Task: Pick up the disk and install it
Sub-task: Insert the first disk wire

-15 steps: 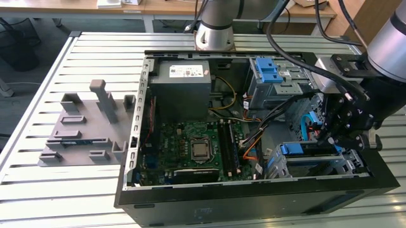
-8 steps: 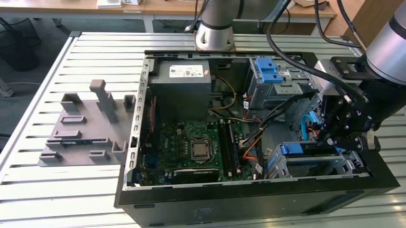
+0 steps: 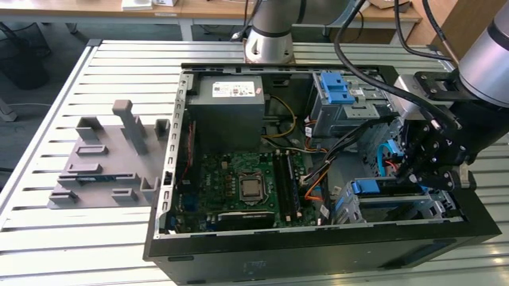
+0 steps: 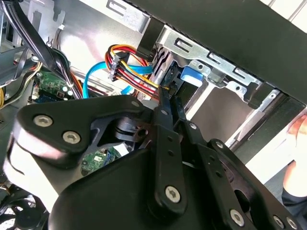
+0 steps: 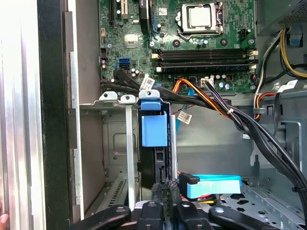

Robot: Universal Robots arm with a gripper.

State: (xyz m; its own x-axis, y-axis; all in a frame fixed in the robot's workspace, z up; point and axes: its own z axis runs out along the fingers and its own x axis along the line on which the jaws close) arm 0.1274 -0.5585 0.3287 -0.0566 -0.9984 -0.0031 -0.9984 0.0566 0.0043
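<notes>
**Gripper at the drive bay, disk seated on edge in the cage**

The black gripper's (image 5: 163,194) fingers stood close together, pinched on the thin dark rear edge of the disk (image 5: 156,165), a flat hard drive in a blue plastic bracket. The disk stood on edge inside the grey metal drive cage (image 5: 112,143), its blue tab showing at the cage mouth. In the second wrist view the fingertips (image 4: 165,103) met just beside that blue tab and the red, yellow and orange power cable bundle (image 4: 127,64).

Close by lay a flat light-blue data cable (image 5: 213,184), and black cable bundles (image 5: 249,127) crossed from the green motherboard (image 5: 192,48) toward the far side of the bay.

In the exterior view the gripper (image 3: 421,173) hung at that view's right, lowered into the open black computer case (image 3: 318,250) beside the blue-fronted cage. The arm's silver wrist (image 3: 489,53) rose above it, tilted toward the case. A grey plastic fixture (image 3: 107,158) sat well apart at that view's left on the slatted metal table (image 3: 47,238).
</notes>
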